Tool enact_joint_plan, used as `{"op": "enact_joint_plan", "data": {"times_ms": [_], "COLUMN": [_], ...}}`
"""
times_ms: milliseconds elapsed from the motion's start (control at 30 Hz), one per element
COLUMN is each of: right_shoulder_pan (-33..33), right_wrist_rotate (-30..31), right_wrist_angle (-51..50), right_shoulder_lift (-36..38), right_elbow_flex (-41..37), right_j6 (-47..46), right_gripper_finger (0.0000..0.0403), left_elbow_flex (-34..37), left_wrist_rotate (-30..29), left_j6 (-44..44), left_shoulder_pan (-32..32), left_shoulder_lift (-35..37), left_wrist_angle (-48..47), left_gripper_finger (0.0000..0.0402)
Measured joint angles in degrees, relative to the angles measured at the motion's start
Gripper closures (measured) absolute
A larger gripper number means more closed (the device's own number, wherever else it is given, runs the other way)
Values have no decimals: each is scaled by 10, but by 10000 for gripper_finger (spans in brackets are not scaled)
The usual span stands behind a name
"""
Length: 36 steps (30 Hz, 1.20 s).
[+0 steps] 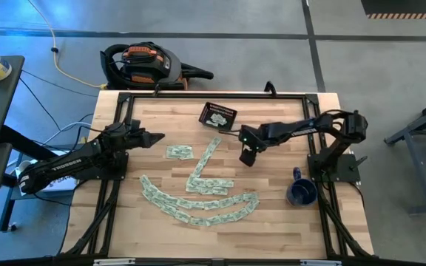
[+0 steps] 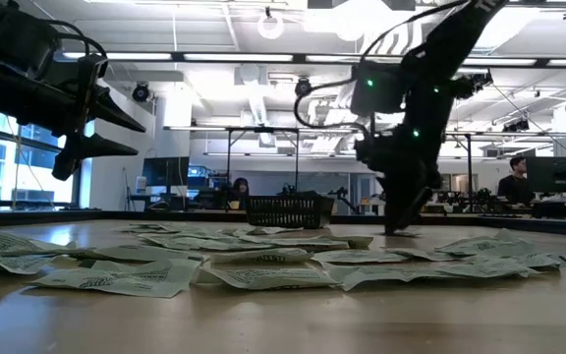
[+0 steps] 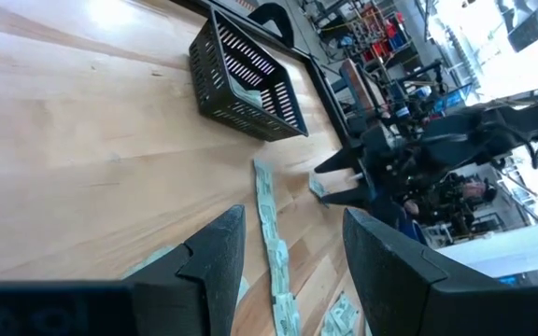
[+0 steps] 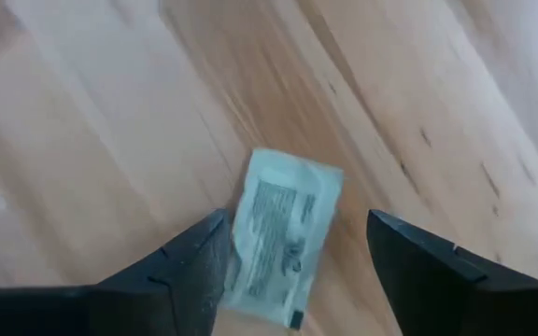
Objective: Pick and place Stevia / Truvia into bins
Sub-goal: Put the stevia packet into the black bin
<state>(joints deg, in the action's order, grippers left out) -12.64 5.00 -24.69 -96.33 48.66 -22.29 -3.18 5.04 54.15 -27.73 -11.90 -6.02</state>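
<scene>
Many pale green and white sachets point(image 1: 198, 198) lie flat on the wooden table in curved rows and a slanted line; in the low view they spread across the foreground point(image 2: 263, 265). The dark slatted basket point(image 1: 218, 116) stands near the far edge with a few sachets inside. My right gripper point(image 1: 247, 157) points down at the table, right of the slanted line, open. One lone sachet point(image 4: 283, 238) lies flat between its fingers. My left gripper point(image 1: 157, 137) hovers open above the table's left part, level, facing the basket point(image 3: 246, 84). My right gripper comes from above with its fingers on either side of the lone sachet's long edges point(image 4: 241, 252), which lies flat on the table. One finger point(image 4: 199, 257) stands right at that edge. Whether it touches the sachet I cannot tell.
A dark blue mug point(image 1: 301, 192) stands by the right arm's base, near the table's right edge. A black and orange vacuum point(image 1: 143, 65) lies on the floor beyond the far edge. Bare wood shows between the basket and the sachet rows.
</scene>
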Motion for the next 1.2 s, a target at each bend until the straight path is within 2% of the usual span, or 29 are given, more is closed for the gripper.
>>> {"op": "enact_joint_plan", "data": {"times_ms": [100, 200, 333, 433, 467, 600, 800, 967, 1067, 1200], "right_shoulder_pan": [-6, -14, -29, -51, -57, -72, -113, -162, -173, -172], "right_wrist_rotate": [-2, -12, -13, -48, -53, -28, -2, -102, -134, -150], "right_wrist_angle": [5, 8, 12, 38, 47, 87, 72, -20, -60, -93], "right_shoulder_lift": [1, 2, 2, 3, 3, 10, -32, -140, -200, -233], "right_elbow_flex": [-12, -18, -19, -16, -9, 75, 250, 364, 410, 455], "right_j6": [-23, -34, -64, -114, -122, -103, 73, 113, 112, 113], "right_gripper_finger": [178, 218, 304, 378, 389, 376, 398, 373, 348, 304], "left_elbow_flex": [0, 0, 0, 0, 0, 0, 0, 0, 0, 2], "left_wrist_rotate": [0, 0, -1, -4, -5, -5, -6, -6, -11, -14], "left_j6": [1, 1, 1, 1, 1, 1, 1, 1, 4, 28], "left_shoulder_pan": [0, 0, 0, 0, 0, 0, 0, 0, 0, 0], "left_shoulder_lift": [0, 0, 0, 0, 0, 0, 0, 0, 0, 0], "left_wrist_angle": [0, 0, 0, -1, -1, -1, -1, -1, 1, 7], "left_gripper_finger": [186, 186, 186, 186, 186, 186, 186, 186, 186, 186]}}
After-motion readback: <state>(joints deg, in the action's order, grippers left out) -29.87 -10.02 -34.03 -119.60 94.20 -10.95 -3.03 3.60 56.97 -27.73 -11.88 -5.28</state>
